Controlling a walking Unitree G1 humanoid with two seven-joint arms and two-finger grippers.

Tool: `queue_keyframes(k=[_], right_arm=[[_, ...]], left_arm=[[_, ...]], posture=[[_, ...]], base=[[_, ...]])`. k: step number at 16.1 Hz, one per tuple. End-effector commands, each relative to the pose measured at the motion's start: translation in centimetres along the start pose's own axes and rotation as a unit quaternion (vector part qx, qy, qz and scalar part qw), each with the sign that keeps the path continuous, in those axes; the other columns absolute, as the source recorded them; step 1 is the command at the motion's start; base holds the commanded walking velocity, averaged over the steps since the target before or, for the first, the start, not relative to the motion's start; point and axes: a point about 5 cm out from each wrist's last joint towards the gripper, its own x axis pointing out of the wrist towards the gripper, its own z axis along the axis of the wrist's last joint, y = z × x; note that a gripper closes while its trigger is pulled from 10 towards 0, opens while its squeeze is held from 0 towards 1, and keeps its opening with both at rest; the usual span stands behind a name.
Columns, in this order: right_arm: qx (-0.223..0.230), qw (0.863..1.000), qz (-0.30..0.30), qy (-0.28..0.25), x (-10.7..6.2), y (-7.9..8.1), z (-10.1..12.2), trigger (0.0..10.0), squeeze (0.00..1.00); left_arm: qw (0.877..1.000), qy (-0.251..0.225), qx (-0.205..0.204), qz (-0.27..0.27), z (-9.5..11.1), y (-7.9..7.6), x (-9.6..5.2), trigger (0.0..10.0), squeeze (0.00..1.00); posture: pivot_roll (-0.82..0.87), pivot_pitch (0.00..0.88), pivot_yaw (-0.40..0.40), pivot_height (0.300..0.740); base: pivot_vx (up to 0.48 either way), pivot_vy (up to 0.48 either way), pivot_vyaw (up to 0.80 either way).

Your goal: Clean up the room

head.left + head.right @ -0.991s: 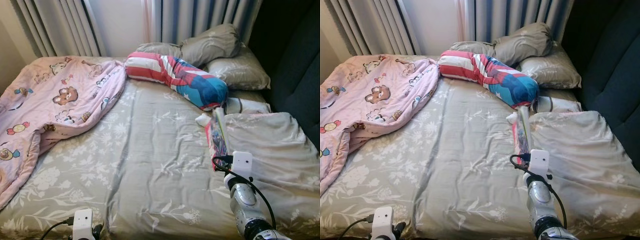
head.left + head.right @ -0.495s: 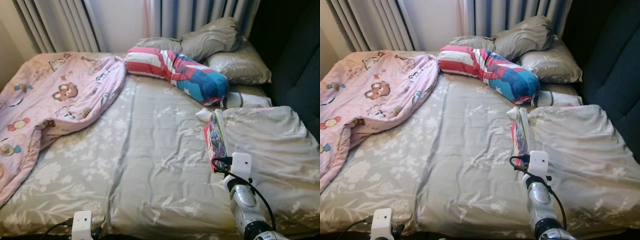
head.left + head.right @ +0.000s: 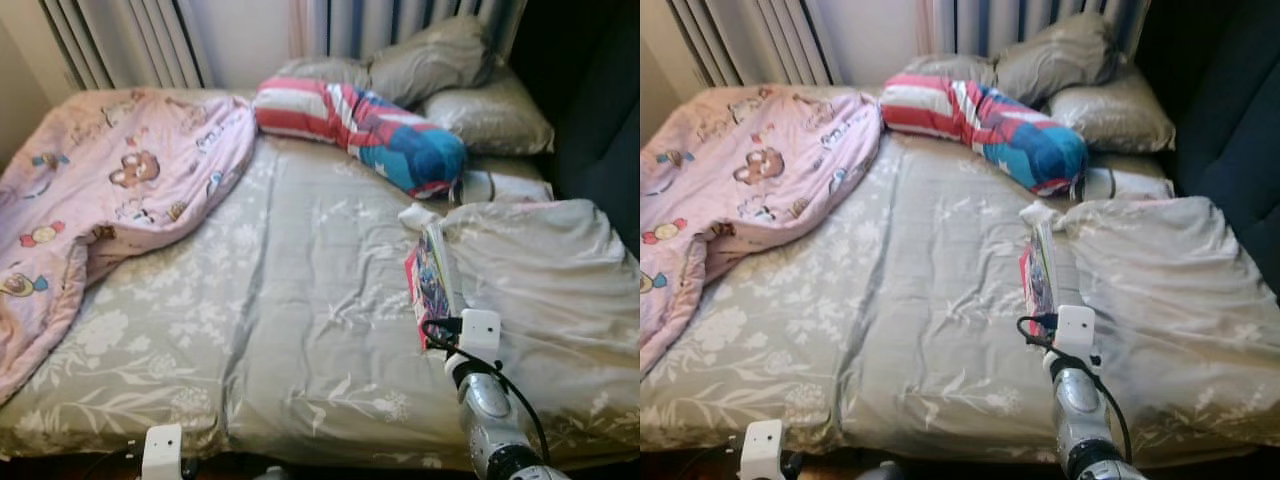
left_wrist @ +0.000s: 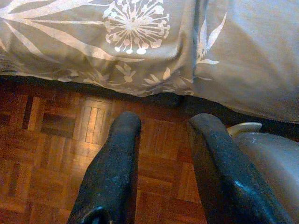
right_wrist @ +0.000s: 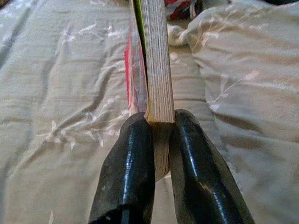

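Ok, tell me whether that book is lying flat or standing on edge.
On edge: the book stands pages-up on the bed, pinched in the right gripper.

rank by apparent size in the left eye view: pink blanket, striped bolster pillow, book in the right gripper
1. pink blanket, clearly the largest
2. striped bolster pillow
3. book, smallest, seen edge-on between the closed fingers of the right gripper, so its real size is unsure

My right arm (image 3: 490,420) reaches forward, and my right gripper (image 5: 160,140) is clamped on a book (image 5: 155,70). My left gripper (image 4: 163,140) hangs low, its fingers (image 4: 114,163) apart, holding nothing.
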Motion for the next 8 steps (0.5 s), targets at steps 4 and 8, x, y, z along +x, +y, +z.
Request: queue_keyframes(k=[4, 8], right_arm=[[0.009, 1.000, -0.004, -0.022, 0.17, 0.10, 0.76, 10.0, 0.00], [-0.002, 1.000, -0.010, -0.002, 0.65, -0.27, 1.07, 10.0, 0.00]], left_arm=[[1.000, 0.008, 0.003, 0.007, -0.68, 0.53, -0.29, 10.0, 0.00], [1.000, 0.006, 0.007, 0.009, -0.94, 0.94, -0.48, 10.0, 0.00]], posture=[[0.12, 0.135, 0.014, 0.651], [0.12, 0.151, 0.023, 0.651]], base=[[0.000, 0.000, 0.00], [0.000, 0.000, 0.00]])
